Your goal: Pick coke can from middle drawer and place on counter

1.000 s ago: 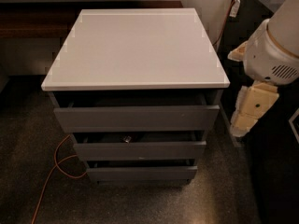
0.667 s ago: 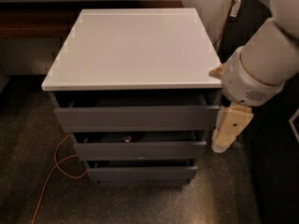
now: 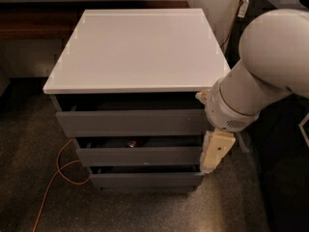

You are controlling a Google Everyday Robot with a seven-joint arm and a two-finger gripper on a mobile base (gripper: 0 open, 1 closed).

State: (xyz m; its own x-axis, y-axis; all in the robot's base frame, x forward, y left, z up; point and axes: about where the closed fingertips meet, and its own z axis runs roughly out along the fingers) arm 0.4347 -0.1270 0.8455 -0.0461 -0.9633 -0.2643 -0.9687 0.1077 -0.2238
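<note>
Swung left and lower, the claw hung by the right end of the middle drawer, its jaws wide open, in mid-approach to the can glinting inside, so next it likely needed to reach in over the front.

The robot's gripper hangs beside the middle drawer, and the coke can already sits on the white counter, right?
No. In the camera view the gripper does hang beside the middle drawer, but the coke can is inside that drawer, not on the counter.
</note>
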